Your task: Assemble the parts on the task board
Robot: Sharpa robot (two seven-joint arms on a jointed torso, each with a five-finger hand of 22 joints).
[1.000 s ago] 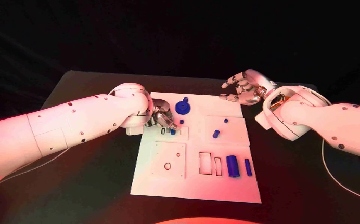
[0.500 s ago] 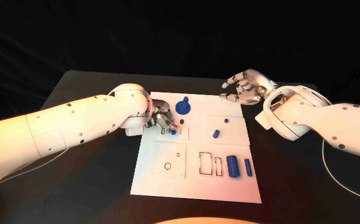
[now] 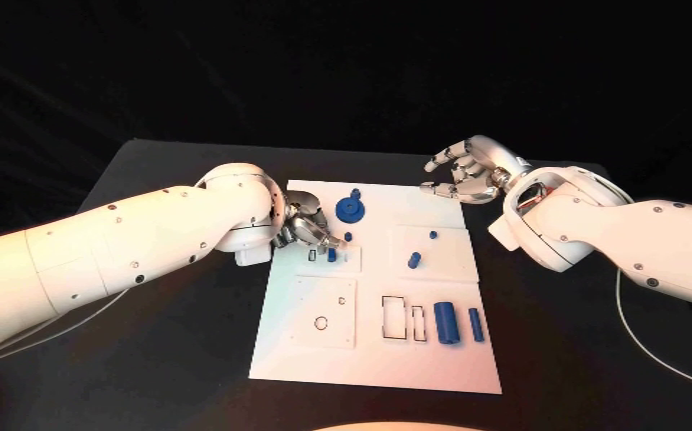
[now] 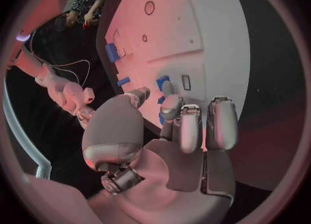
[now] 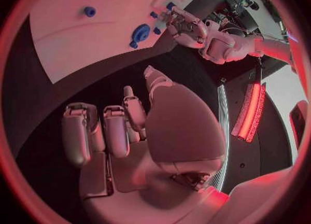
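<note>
In the head view the left hand (image 3: 307, 227) is down at the task board's (image 3: 378, 351) left edge, fingers curled around a small blue part (image 3: 333, 253) beside a slot; whether it actually grips the part cannot be told. The right hand (image 3: 469, 171) hovers off the board's far right corner, fingers apart, holding nothing.

In the left wrist view the fingertips (image 4: 170, 107) rest against that blue part (image 4: 162, 82) next to a small rectangular slot (image 4: 186, 82). Seating it well probably calls for squaring the piece to the slot before pressing.

In the right wrist view the right hand (image 5: 123, 130) is spread over the dark table (image 5: 39, 130), well apart from the blue disc (image 5: 140, 32).
</note>
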